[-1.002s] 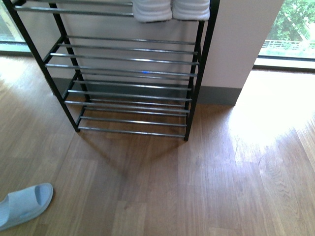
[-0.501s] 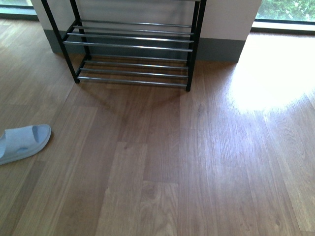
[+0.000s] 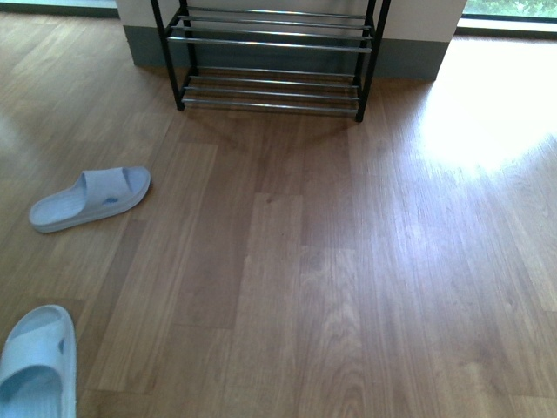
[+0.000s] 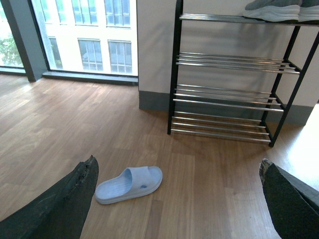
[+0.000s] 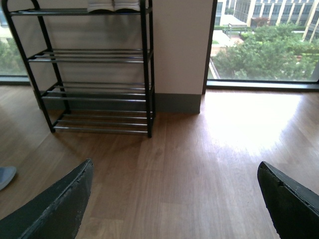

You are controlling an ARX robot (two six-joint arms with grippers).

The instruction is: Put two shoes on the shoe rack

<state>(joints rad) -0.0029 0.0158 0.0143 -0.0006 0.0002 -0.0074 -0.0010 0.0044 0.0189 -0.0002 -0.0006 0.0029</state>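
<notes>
Wood floor (image 3: pixel 348 261) fills the front view. Rack (image 4: pixel 227 94) stands against the wall beside a window. Both shoes (image 4: pixel 275 9) sit side by side on its top tier, cropped by the frame edge. Pale blue slipper (image 3: pixel 91 198) lies on the floor well apart from the rack, second slipper (image 3: pixel 36 366) nearer the camera. Left claw (image 4: pixel 177 199) wide, empty. Right claw (image 5: pixel 174 204) wide, empty.
</notes>
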